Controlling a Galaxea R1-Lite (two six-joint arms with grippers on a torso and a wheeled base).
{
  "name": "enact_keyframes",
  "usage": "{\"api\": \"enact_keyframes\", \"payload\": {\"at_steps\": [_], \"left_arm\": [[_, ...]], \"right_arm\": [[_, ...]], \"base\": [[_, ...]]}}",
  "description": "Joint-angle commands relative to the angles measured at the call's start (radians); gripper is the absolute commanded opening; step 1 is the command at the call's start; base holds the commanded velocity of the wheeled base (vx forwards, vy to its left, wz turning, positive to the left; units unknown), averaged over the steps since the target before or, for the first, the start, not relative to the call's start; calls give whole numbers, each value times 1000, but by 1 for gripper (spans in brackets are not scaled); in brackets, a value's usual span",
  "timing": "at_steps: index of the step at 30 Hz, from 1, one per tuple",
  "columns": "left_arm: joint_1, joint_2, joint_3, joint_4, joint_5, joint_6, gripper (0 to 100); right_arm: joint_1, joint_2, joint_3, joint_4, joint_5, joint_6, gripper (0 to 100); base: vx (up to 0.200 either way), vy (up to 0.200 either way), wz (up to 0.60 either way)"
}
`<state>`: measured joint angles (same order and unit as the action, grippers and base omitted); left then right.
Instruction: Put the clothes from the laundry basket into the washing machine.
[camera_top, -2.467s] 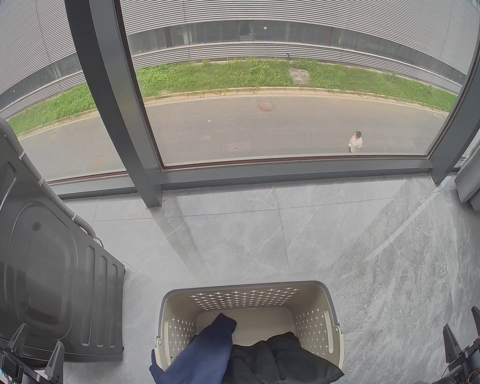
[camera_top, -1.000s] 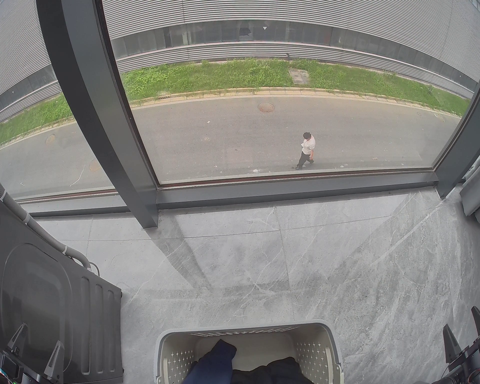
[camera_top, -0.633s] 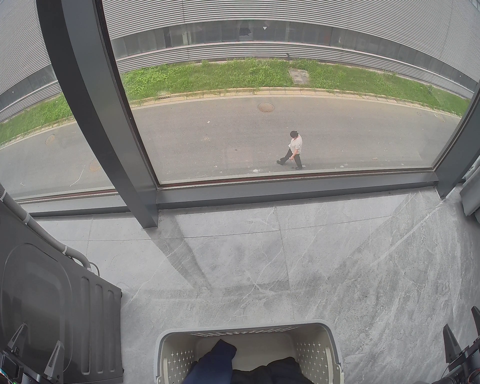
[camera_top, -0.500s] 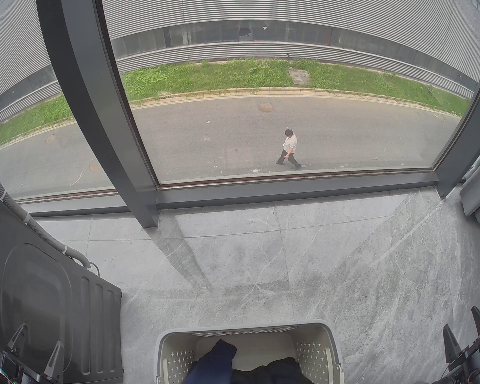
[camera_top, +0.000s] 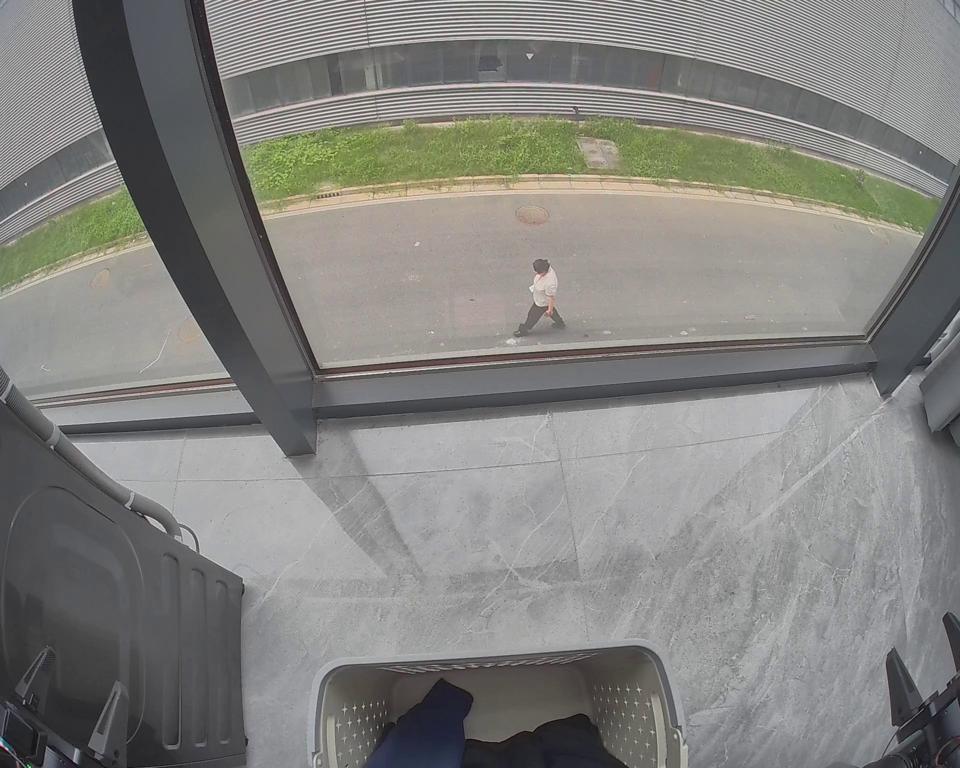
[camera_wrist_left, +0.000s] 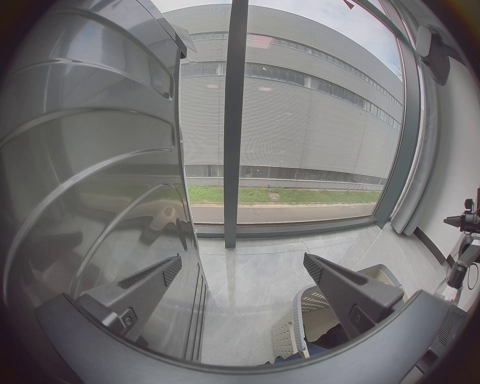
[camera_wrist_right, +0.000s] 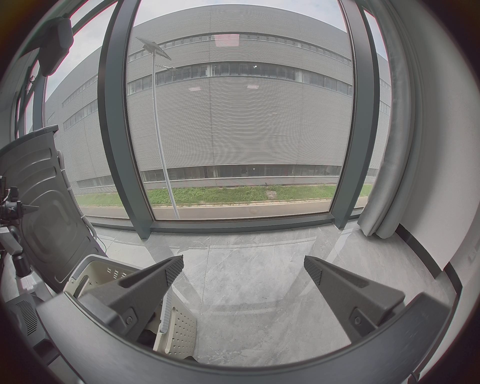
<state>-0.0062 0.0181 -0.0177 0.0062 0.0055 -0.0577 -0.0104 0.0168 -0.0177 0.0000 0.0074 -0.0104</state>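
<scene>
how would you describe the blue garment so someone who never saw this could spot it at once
Below the big window, a cream perforated laundry basket stands on the grey stone floor. In its left half, as the head view shows it, lies the blue garment. It is the only blue piece there; the clothes beside it are black.
</scene>
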Motion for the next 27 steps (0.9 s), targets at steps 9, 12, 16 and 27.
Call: {"api": "enact_keyframes", "payload": {"at_steps": [9,12,16,27], "left_arm": [[0,-18,16,0,1,-1,100],[0,-18,16,0,1,-1,100],[0,-18,16,0,1,-1,100],[0,-18,16,0,1,-1,100]], "right_arm": [[0,-17,18,0,0,0,100],[0,-17,18,0,0,0,100],[0,-17,18,0,0,0,100],[0,-17,18,0,0,0,100]], "base": [[0,0,0],[-67,0,0],[-200,0,0],[-200,0,0]]}}
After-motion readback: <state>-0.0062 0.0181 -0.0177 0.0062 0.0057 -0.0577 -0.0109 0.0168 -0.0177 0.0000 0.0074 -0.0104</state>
